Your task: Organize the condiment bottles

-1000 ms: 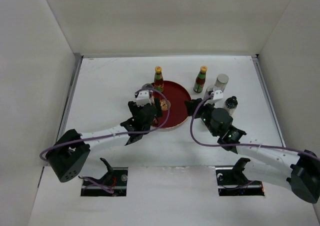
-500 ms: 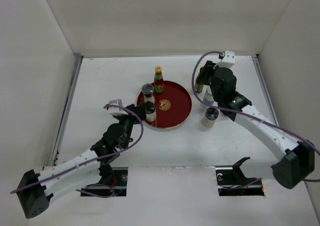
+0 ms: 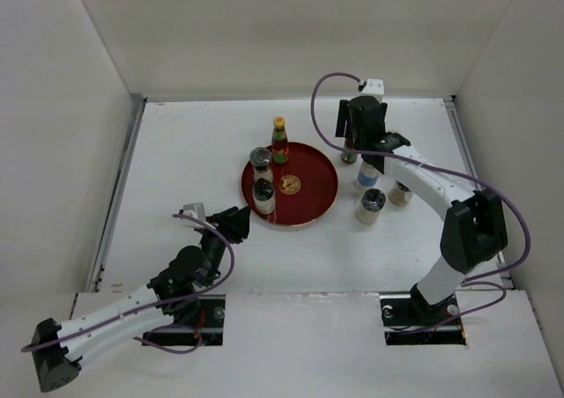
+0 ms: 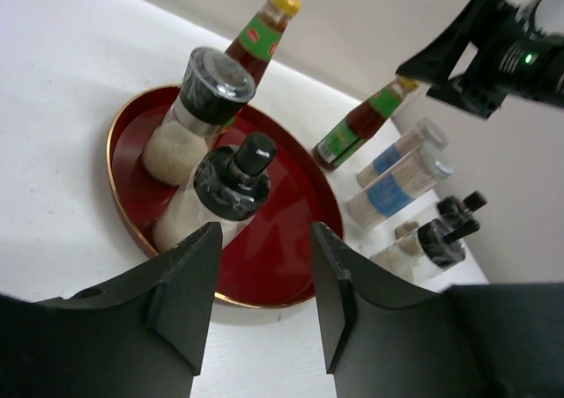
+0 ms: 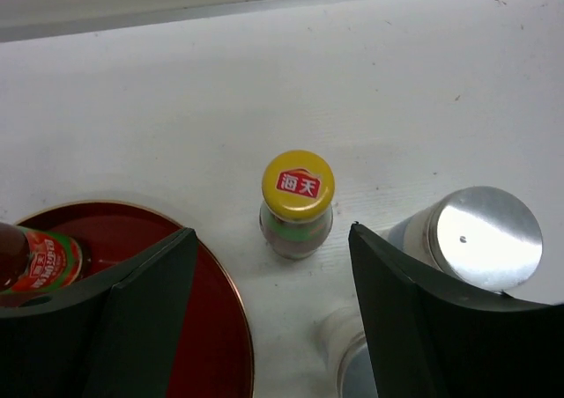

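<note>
A round red tray (image 3: 322,187) holds one sauce bottle (image 3: 279,140) with a yellow cap and two shaker jars (image 3: 260,160) (image 3: 263,193). My left gripper (image 3: 238,223) sits on the near-left side of the tray, off its rim. It is open by a narrow gap with nothing between its fingers (image 4: 181,283), and it points at the black-lidded jar (image 4: 231,185). My right gripper (image 3: 350,141) hangs open over the second sauce bottle (image 5: 298,202), which stands on the table beside the tray. Its fingers (image 5: 150,310) sit either side of that bottle, apart from it.
Several more shaker jars stand right of the tray: a blue-labelled one (image 3: 367,173), one nearer (image 3: 371,205) and one further right (image 3: 401,194). A silver lid (image 5: 485,235) lies close to my right finger. White walls enclose the table on three sides.
My left gripper left the black-lidded jar on the tray, narrowed its jaws and drew back to the near left. My right gripper swung to the back, over the sauce bottle, and opened wider.
</note>
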`<state>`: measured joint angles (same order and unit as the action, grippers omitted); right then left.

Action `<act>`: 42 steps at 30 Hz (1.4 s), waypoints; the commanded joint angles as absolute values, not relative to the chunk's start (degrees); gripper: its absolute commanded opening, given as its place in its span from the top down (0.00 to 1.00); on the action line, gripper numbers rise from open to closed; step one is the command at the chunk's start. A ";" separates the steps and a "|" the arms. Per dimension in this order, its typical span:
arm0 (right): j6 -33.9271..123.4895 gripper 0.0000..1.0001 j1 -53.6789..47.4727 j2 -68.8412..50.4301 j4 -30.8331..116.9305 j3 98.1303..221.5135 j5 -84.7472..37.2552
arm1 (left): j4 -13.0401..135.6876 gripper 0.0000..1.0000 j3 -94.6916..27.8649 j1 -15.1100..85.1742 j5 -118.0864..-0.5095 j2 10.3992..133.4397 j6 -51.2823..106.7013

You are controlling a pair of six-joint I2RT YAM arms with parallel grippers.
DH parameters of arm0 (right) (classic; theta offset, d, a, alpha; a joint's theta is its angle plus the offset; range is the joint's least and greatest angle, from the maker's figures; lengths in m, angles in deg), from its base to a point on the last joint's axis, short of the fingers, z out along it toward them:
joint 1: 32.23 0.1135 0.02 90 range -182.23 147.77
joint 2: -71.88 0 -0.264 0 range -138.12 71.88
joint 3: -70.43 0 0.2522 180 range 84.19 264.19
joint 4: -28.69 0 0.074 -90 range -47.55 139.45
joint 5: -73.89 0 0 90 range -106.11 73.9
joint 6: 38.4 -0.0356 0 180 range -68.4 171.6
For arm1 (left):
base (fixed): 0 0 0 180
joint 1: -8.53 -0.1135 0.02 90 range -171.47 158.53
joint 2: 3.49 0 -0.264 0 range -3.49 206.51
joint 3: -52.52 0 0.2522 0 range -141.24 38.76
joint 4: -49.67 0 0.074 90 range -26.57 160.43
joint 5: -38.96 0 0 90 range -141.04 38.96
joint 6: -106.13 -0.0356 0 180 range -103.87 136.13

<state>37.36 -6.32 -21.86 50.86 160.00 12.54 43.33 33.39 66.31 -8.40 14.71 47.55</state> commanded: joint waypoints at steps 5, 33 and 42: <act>38.41 0.26 -8.02 -26.38 48.69 166.10 13.25 | 41.37 0.53 34.27 66.67 -9.64 15.15 49.97; 46.67 0.73 -3.80 -20.07 35.25 165.22 17.21 | 37.85 0.52 35.24 64.30 -9.82 20.51 50.76; 43.52 0.73 5.15 -15.75 35.60 161.62 15.45 | 38.38 0.52 35.42 62.45 -9.73 20.07 51.11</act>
<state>45.14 2.25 -18.14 43.84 161.81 15.34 40.88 34.42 63.47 -9.63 20.24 50.48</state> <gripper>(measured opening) 0.459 0.477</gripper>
